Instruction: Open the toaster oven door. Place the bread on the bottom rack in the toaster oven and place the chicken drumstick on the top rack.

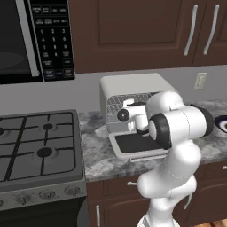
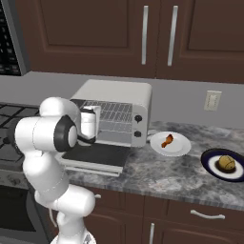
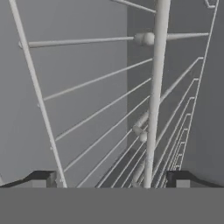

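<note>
Right up against the hand camera are thin silver wires of a rack [image 3: 154,100], running away toward the grey back wall inside the toaster oven [image 2: 119,95]. The two dark fingertips [image 3: 41,178] sit far apart at the bottom corners of that view, so the gripper [image 3: 113,181] is spread wide with nothing between the tips.

From the base cameras, the white arm [image 1: 177,128] reaches into the oven's open front. The toaster oven door [image 2: 97,156] is dropped flat onto the counter [image 2: 157,174], dark glass facing up. Can't tell from any view whether the hand is at the top rack or the bottom one.

The chicken drumstick [image 2: 167,140] lies on a white plate [image 2: 178,147] just to the right of the oven. Further right, the bread [image 2: 226,163] sits on a dark plate [image 2: 209,159]. A gas stove [image 1: 40,146] is left of the oven, with a black microwave [image 1: 35,37] above it.
</note>
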